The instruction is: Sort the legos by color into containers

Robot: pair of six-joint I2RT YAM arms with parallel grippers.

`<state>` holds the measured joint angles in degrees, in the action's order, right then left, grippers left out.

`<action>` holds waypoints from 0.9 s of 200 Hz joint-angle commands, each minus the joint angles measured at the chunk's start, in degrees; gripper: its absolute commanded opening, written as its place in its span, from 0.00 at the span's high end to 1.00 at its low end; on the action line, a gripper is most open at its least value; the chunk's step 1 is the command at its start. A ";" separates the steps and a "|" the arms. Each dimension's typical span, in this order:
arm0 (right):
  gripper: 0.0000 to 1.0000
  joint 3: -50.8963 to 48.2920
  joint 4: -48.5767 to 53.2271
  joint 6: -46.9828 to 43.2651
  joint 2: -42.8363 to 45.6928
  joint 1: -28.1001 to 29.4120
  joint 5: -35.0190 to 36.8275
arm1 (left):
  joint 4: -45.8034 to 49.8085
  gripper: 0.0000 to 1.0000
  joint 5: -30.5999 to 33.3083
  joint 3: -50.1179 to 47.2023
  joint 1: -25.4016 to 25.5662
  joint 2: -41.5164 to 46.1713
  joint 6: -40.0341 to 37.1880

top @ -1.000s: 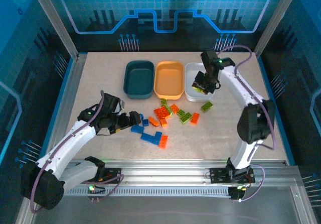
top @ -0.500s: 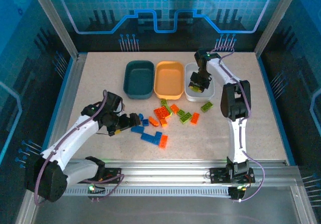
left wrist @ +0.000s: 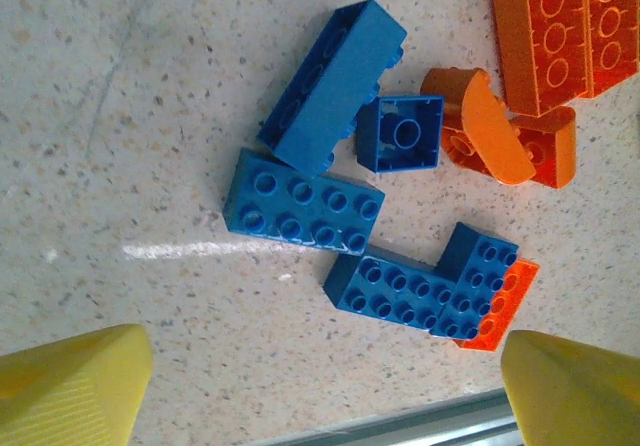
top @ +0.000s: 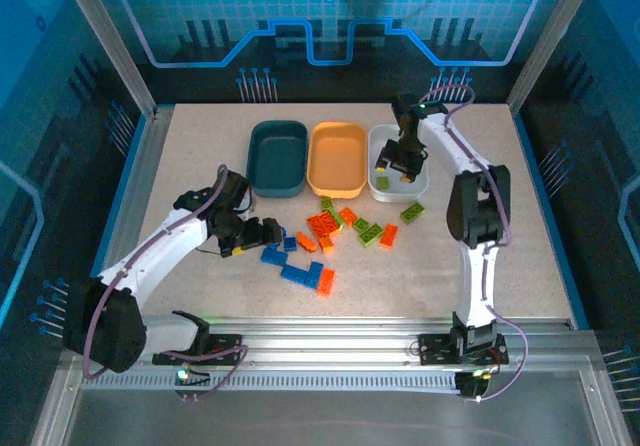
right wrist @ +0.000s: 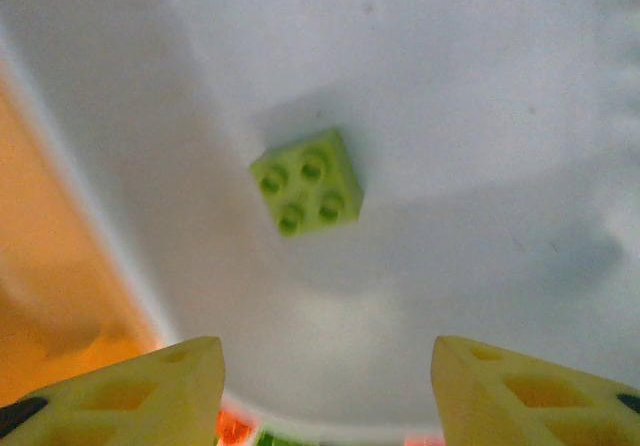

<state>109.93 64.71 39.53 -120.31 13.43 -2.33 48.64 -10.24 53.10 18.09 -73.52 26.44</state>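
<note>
Right gripper (right wrist: 325, 366) has spread its jaws since half a second ago; they hang open and empty over the white tub (right wrist: 480, 116), lime green lego (right wrist: 307, 194) lying loose on its floor. Left gripper (left wrist: 325, 376) has slid nearer the blue legos (left wrist: 303, 209) on the desk (left wrist: 120, 116), jaws wide apart, gripping nothing.

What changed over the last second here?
The right gripper shifted slightly left over the white tub, opened and let go of its lime brick, which now lies on the tub floor. The left arm's elbow swung toward the tubs while the open left gripper stayed over the blue bricks. The teal tub, orange tub and loose pile stayed put.
</note>
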 commanded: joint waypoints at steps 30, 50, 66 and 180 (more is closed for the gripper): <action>0.41 -18.73 -2.47 0.35 23.55 11.12 1.00 | -0.01 0.20 2.34 2.98 -0.51 -5.67 -7.12; 0.41 -28.28 -5.33 2.95 30.00 15.39 -0.51 | -1.07 0.27 2.58 3.93 -0.51 -8.95 -8.32; 0.42 -34.07 -6.99 4.31 34.06 17.87 -0.45 | -2.17 0.29 2.66 5.24 -0.51 -11.59 -8.80; 0.42 -39.45 -7.19 2.80 36.91 16.89 -0.83 | -4.91 0.42 1.49 11.23 -0.27 -25.88 -11.38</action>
<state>69.17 57.76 43.05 -83.05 31.00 -2.59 44.18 -8.23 63.40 18.00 -97.51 16.32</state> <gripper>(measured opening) 0.582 0.588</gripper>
